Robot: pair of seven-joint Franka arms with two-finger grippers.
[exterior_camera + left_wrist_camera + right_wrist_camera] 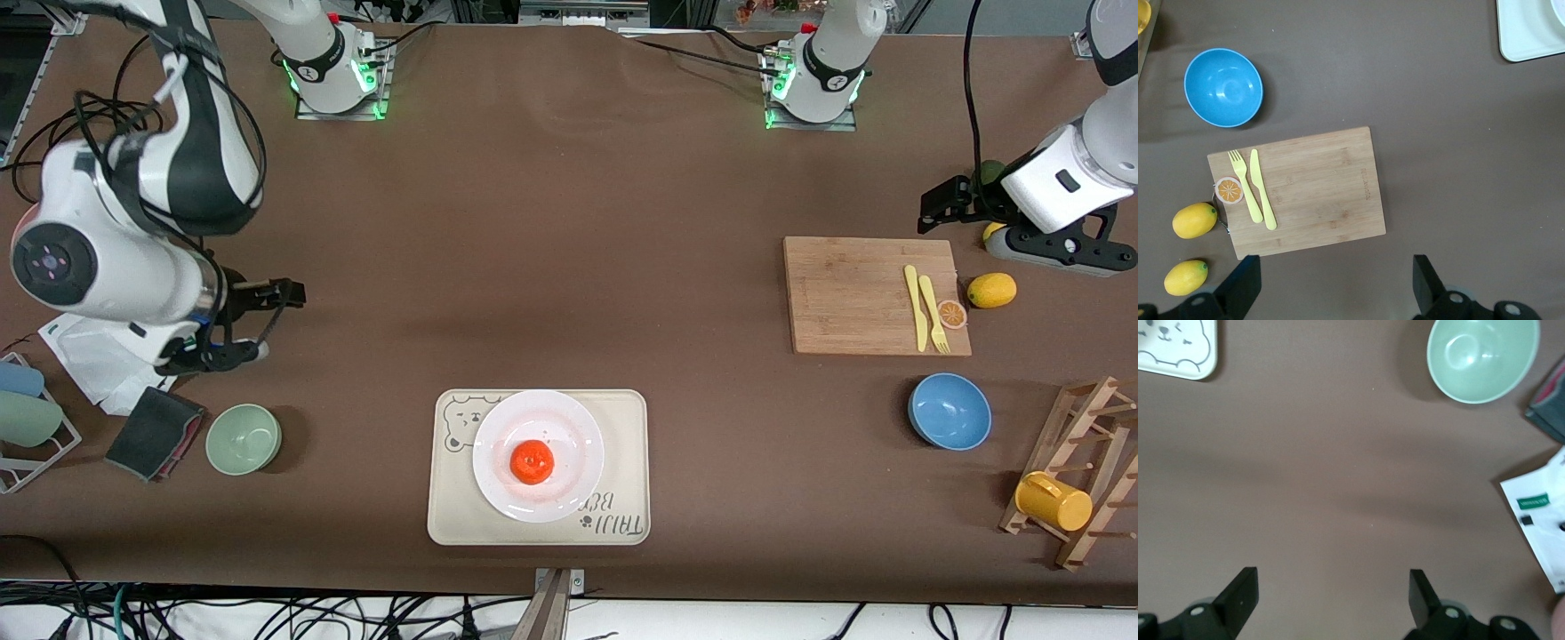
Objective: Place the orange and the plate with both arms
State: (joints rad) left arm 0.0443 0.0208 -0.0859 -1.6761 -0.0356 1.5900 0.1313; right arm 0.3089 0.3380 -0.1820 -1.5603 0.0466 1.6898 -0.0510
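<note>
Front view: the orange [532, 461], a small, slightly flattened bright sphere with no long axis to speak of, sits upright on the plate [569, 427] with its dimpled top face turned upward, slightly nearer the front camera than the plate's centre. The plate is round, white and glossy, with a shallow rim that picks up an orange reflection beside the fruit. It lies flat on a beige rectangular tray [622, 471] with rounded corners, a bear outline in one corner and printed lettering in another; the tray's long axis runs along the table, from one arm's end toward the other.

The right gripper [271, 320] hangs over bare brown table covering toward the right arm's end, well apart from the tray; the right wrist view shows its black fingers [1238, 595] spread wide with nothing between them. Near it lie a pale green bowl [244, 438], smooth and round, a dark folded cloth [153, 432] and a white paper sheet [98, 356].

The left gripper [944, 203] hovers toward the left arm's end of the table, beside a bamboo cutting board [867, 296]; the left wrist view shows its fingers [1241, 283] likewise wide apart and empty. On the board's grained surface lie a yellow plastic knife [913, 305] and fork [933, 312], side by side, long axes parallel, with a small orange slice disc [952, 313] at the board's edge. A yellow lemon [991, 290] rests just beside the board. A blue bowl [949, 411] stands nearer the front camera than the board.
</note>
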